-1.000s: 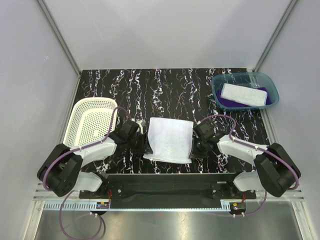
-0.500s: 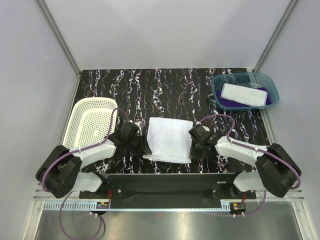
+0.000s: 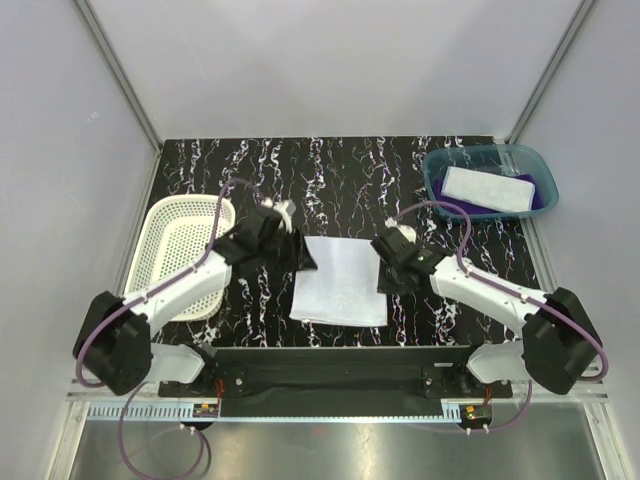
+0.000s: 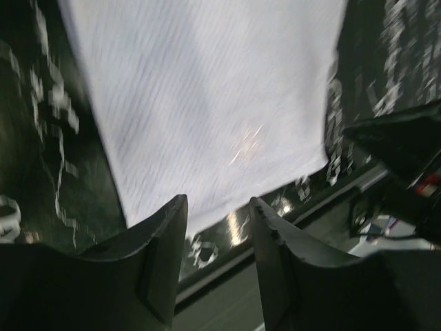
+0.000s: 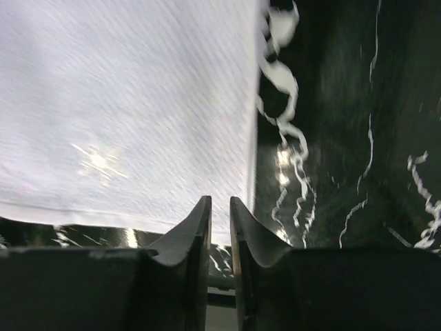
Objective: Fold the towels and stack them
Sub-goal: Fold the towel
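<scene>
While the black marbled table has a teal bin already holding a folded pale towel on a purple towel, the white towel lies flat near me, seemingly folded in half. My left gripper stands apart, my right gripper nearly together, both empty.

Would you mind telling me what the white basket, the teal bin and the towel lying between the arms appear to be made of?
The white basket looks like moulded plastic, smooth, its walls punched with regular holes. The teal bin seems to be translucent plastic: its tinted walls are see-through. The pale towel is probably woven cloth, matte, with fine ribbed lines in the wrist views.
</scene>
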Controlling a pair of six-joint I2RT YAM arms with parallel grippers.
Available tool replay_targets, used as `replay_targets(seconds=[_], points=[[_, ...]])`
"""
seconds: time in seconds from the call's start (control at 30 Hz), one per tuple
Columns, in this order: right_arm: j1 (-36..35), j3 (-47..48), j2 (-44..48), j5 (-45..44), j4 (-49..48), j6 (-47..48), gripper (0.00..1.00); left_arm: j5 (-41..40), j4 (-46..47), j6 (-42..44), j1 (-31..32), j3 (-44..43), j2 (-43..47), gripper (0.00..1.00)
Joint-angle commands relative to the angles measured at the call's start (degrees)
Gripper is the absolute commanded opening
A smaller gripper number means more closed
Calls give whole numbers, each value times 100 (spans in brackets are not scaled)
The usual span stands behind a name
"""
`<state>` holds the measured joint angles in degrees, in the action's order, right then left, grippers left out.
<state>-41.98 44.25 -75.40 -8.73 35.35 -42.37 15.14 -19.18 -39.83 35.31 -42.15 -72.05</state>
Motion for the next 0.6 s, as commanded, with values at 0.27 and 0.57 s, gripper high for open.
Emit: replay_targets(seconds=[0.27, 0.57], points=[[1287, 2034, -2415, -33, -1450, 2249, 11, 59, 80, 688, -1087, -2648, -2996, 44], [1684, 2589, -3333, 109, -1663, 2997, 16, 16, 345, 521, -1422, -2869, -4009, 43]])
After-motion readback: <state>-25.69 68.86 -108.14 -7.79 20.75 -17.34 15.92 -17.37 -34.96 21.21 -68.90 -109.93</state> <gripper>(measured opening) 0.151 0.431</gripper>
